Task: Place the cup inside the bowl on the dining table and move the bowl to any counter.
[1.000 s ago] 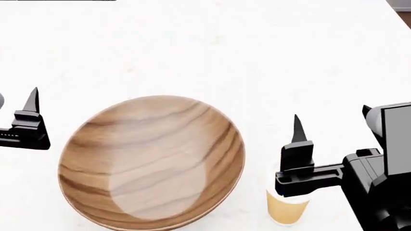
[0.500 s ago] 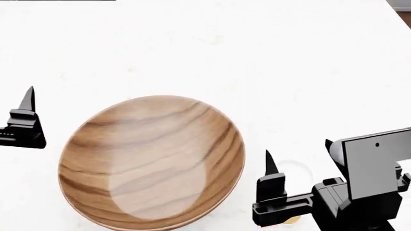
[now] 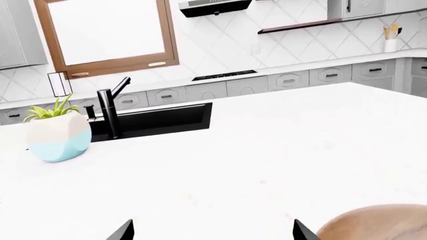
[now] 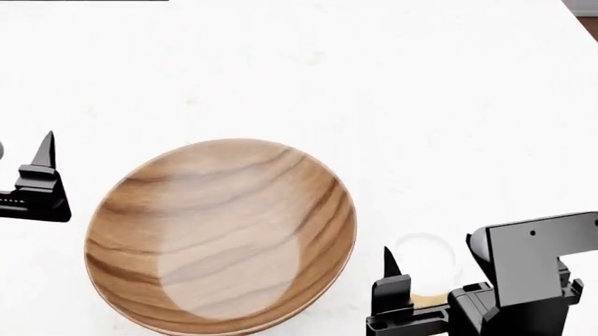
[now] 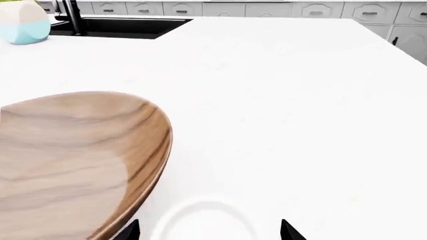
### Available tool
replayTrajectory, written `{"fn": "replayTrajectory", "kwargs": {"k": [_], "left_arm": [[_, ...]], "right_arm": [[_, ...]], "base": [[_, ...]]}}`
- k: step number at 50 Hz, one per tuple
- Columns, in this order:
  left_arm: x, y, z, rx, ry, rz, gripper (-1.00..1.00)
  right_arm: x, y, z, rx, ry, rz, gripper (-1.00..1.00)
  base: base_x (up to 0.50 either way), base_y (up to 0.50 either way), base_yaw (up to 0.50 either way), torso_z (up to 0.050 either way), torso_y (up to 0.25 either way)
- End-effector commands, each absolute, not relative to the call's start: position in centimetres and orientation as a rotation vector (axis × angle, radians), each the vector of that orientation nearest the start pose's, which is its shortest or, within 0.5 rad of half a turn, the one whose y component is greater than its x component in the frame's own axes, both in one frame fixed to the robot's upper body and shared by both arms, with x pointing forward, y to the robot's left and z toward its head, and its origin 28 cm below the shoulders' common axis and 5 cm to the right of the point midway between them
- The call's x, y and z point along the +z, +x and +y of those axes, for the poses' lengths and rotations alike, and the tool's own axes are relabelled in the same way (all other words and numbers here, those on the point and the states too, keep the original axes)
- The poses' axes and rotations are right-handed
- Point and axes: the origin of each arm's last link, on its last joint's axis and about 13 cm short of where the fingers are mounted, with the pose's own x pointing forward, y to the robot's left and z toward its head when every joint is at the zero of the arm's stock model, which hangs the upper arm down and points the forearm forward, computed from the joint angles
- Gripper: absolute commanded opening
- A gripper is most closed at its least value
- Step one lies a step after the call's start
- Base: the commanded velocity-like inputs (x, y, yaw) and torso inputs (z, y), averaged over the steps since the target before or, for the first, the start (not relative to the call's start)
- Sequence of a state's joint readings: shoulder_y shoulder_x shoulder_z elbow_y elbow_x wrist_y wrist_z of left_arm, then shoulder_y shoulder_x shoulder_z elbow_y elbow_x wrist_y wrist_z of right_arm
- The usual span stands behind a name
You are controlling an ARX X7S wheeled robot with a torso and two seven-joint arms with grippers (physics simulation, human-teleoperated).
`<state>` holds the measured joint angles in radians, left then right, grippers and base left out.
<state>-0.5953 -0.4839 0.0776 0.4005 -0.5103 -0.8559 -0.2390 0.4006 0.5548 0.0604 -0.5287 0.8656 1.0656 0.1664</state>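
Cup stands on dining table, just right of bowl, between spread fingers of right gripper. Likely light, crushable paper: grip tan wall below lid, gently. Left gripper spread, empty.

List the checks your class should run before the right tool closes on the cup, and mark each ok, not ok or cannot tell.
1. Cup upright on the dining table: ok.
2. Right tool open, fingertips either side of the lid: ok.
3. Tool low enough to grip the cup's body: cannot tell.
4. Bowl empty, ready to receive the cup: ok.
5. Cup apart from the bowl's rim: ok.
6. Left tool open, away from the cup: ok.
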Motion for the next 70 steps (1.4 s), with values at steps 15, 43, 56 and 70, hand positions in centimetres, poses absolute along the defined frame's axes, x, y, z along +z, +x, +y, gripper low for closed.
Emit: {"fn": "replayTrajectory", "kwargs": {"k": [15, 43, 56, 70], "left_arm": [[19.5, 27.6, 27.3, 0.019, 0.129, -0.067, 1.00], [19.3, 27.6, 27.7, 0.020, 0.130, -0.064, 1.00], [19.3, 27.7, 26.9, 0.026, 0.128, -0.065, 1.00], [19.3, 27.7, 27.3, 0.040, 0.100, -0.056, 1.00]], "right_arm": [[15.2, 23.6, -16.7, 0.272, 0.029, 0.287, 1.00], [14.5, 24.6, -17.0, 0.258, 0.028, 0.283, -1.00], [17.6, 24.4, -17.2, 0.237, -0.052, 0.224, -1.00], [23.8, 25.4, -16.9, 0.263, -0.148, 0.132, -1.00]], "base": [[0.00, 0.00, 0.00, 0.000, 0.000], [0.00, 0.00, 0.00, 0.000, 0.000], [0.00, 0.00, 0.00, 0.000, 0.000], [0.00, 0.00, 0.00, 0.000, 0.000]]}}
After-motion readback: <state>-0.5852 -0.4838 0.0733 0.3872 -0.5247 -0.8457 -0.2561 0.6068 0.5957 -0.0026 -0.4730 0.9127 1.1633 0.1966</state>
